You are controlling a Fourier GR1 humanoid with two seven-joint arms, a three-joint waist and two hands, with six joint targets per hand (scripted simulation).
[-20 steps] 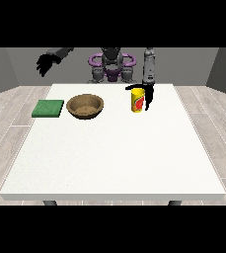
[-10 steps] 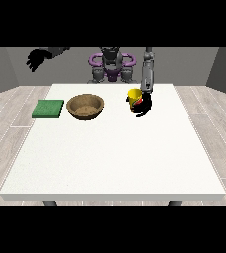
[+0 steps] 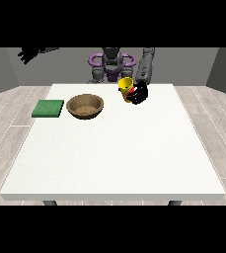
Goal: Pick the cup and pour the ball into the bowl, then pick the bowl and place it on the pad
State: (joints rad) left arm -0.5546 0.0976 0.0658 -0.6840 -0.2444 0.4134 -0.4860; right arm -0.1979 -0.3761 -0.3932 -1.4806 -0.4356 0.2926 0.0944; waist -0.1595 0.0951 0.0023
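where the white worktop point(image 3: 114, 148) stands on grey plank flooring, the hand at the view's right point(image 3: 140, 93) grips the cup point(image 3: 126, 88) — tilted, mouth up-left toward the bowl point(image 3: 85, 105); the other hand point(image 3: 28, 53) hangs open.

I see the hand at the view's right point(image 3: 140, 93) gripping the yellow cup point(image 3: 126, 87), tilted toward the brown bowl point(image 3: 85, 106); green pad point(image 3: 48, 108) lies left on the worktop point(image 3: 114, 158).
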